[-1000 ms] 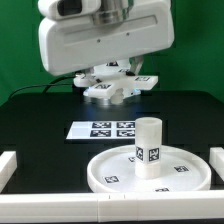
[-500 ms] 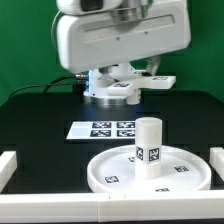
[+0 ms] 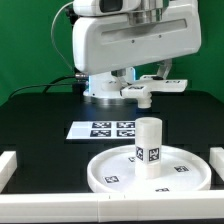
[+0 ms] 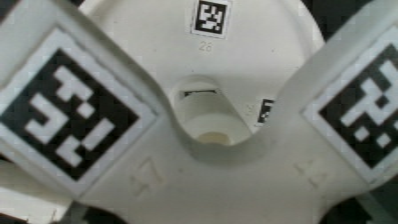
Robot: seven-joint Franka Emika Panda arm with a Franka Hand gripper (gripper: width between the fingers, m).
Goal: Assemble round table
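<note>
The large rimmed round disc lies at the front of the table. The short thick cylinder leg stands upright in its middle, tags facing front. My gripper, under the big white hand, is shut on the cross-shaped foot. It holds the foot in the air behind and above the leg, well apart from it. In the wrist view the foot fills the frame, with tagged arms on either side and an open notch between them. My fingertips are hidden there.
The marker board lies flat on the black table between the disc and the arm's base. White bars edge the workspace at the exterior view's left, right and front. A cable runs behind the arm.
The arm has carried the cross-shaped foot toward the exterior view's right and a little lower. The disc and leg have not moved.
</note>
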